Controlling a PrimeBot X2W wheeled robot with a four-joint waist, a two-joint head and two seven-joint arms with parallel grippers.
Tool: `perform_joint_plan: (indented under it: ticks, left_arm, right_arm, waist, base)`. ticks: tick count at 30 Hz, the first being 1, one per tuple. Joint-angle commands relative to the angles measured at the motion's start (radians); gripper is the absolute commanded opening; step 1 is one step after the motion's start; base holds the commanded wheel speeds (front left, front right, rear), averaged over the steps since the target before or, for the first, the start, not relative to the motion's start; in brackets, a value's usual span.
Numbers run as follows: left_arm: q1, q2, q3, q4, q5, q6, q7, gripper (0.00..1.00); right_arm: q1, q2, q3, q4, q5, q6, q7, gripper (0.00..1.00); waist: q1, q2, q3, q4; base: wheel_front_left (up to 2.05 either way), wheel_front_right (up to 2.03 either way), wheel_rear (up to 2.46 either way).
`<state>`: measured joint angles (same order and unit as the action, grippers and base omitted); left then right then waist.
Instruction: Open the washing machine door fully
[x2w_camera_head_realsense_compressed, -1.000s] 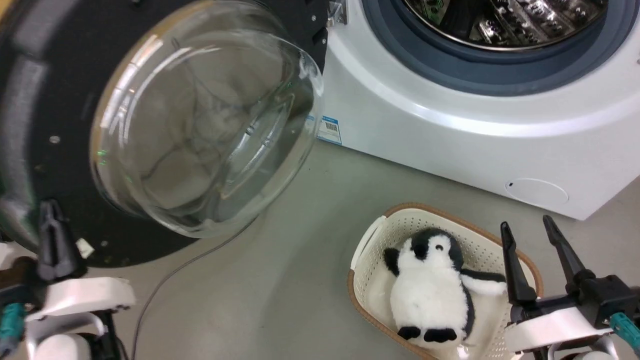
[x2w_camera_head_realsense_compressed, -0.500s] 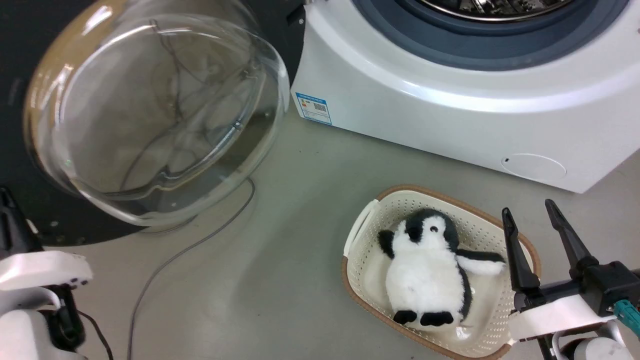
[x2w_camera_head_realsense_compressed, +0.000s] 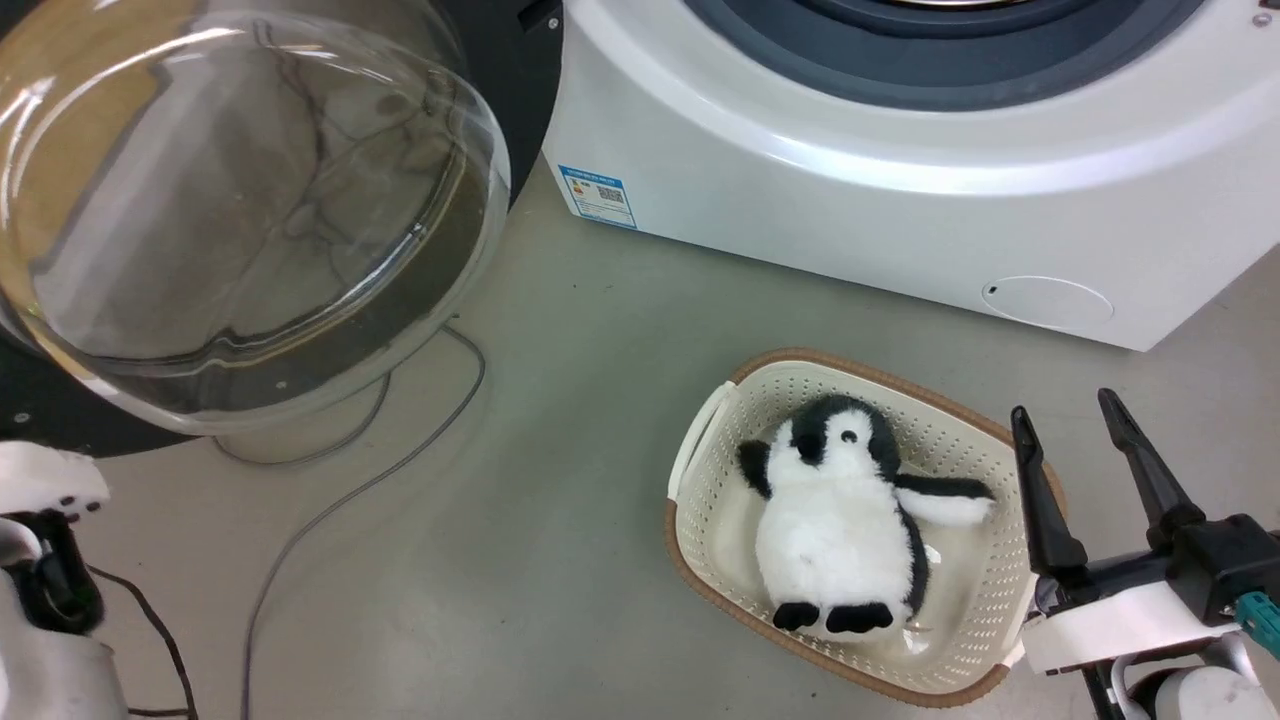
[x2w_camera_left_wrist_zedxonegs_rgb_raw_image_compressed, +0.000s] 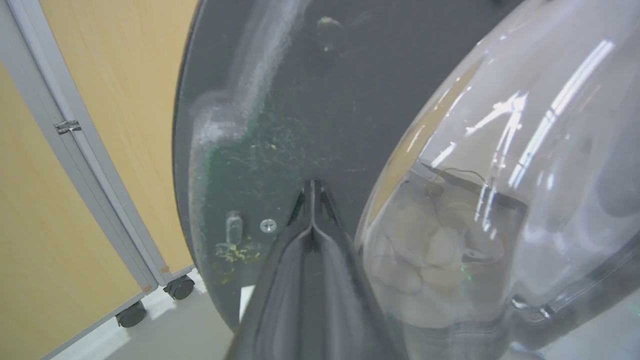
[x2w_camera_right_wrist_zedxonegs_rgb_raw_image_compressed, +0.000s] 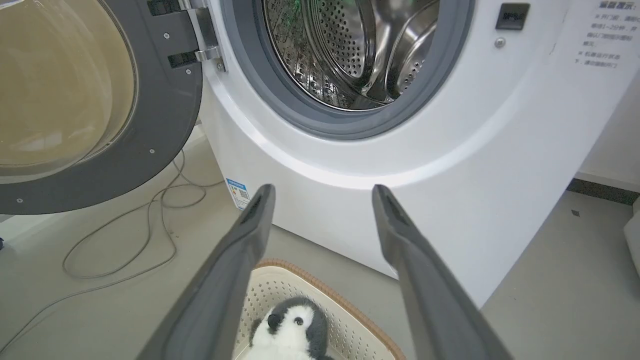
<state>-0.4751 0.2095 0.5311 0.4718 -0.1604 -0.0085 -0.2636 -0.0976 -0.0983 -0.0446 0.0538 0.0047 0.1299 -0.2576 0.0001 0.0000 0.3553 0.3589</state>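
I see door (x2w_camera_right_wrist_zedxonegs_rgb_raw_image_compressed: 165, 125) swung wide off washer (x2w_camera_right_wrist_zedxonegs_rgb_raw_image_compressed: 450, 150). Left gripper (x2w_camera_left_wrist_zedxonegs_rgb_raw_image_compressed: 312, 187) clenched, empty, at door's face (contact unclear); right gripper (x2w_camera_head_realsense_compressed: 1062, 402) released, empty.

blk door (x2w_camera_right_wrist_zedxonegs_rgb_raw_image_compressed: 165, 100) wide open, white washer (x2w_camera_right_wrist_zedxonegs_rgb_raw_image_compressed: 450, 175)

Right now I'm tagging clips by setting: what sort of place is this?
Likely a laundry area: a white front-loading washing machine, its round black glass-bowled door open, and a cream perforated plastic basket.

Right gripper fingers (x2w_camera_head_realsense_compressed: 1040, 510): long, dark, tapering
Right wrist shell (x2w_camera_head_realsense_compressed: 1110, 625): white, rounded
Right connector (x2w_camera_head_realsense_compressed: 1260, 617): teal
Left gripper fingers (x2w_camera_left_wrist_zedxonegs_rgb_raw_image_compressed: 300, 280): dark grey, glossy
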Motion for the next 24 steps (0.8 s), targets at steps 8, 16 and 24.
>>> perform_joint_plan:
  ticks: [8, 16, 24]
  left_arm:
    - [-0.032, 0.023, 0.032, 0.034, 0.025, -0.024, 0.002, 0.0]
    - [0.019, -0.013, 0.044, -0.045, 0.051, -0.057, 0.002, 0.0]
    - [0.099, -0.051, -0.011, -0.16, 0.098, -0.094, 0.002, 0.0]
  right_arm:
    - [-0.018, 0.003, -0.001, 0.008, -0.009, 0.001, -0.004, 1.0]
    - [0.011, 0.026, -0.021, 0.006, -0.002, 0.001, -0.004, 1.0]
    - [0.054, 0.043, -0.037, 0.001, 0.008, 0.001, -0.004, 1.0]
  waist:
    - [-0.0001, 0.0, -0.022, -0.019]
    - [-0.0001, 0.0, -0.094, -0.027]
    - [-0.0001, 0.0, -0.183, -0.028]
  base:
    - [0.0, 0.0, 0.0]
    - [0.0, 0.0, 0.0]
    - [0.0, 0.0, 0.0]
